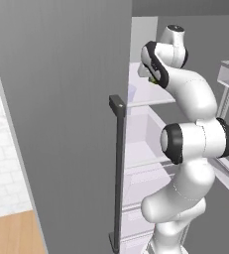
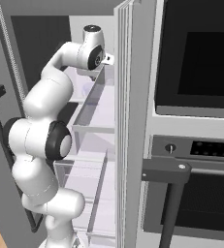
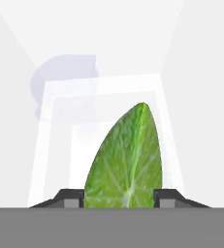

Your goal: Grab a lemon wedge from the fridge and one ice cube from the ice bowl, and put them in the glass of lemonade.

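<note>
The lemon wedge (image 3: pixel 125 160), a yellow-green slice, stands upright between my gripper's (image 3: pixel 118 199) two dark fingertips (image 3: pixel 72 198), and both tips touch its sides. It is held up above a white shelf inside the fridge (image 1: pixel 61 124), with a clear bin wall (image 3: pixel 104 92) behind it. In the left base view my arm reaches into the open fridge at upper-shelf height, and a sliver of the lemon wedge (image 1: pixel 156 80) shows by the hand. The right base view has the hand beside the open fridge door's edge (image 2: pixel 133 121).
The grey fridge door with its dark bar handle (image 1: pixel 119 168) stands open on the left. White shelves (image 1: pixel 153 102) and clear drawers (image 2: pixel 89 189) lie below my arm. A black built-in oven (image 2: pixel 200 63) with a dark handle (image 2: pixel 167 172) is on the right.
</note>
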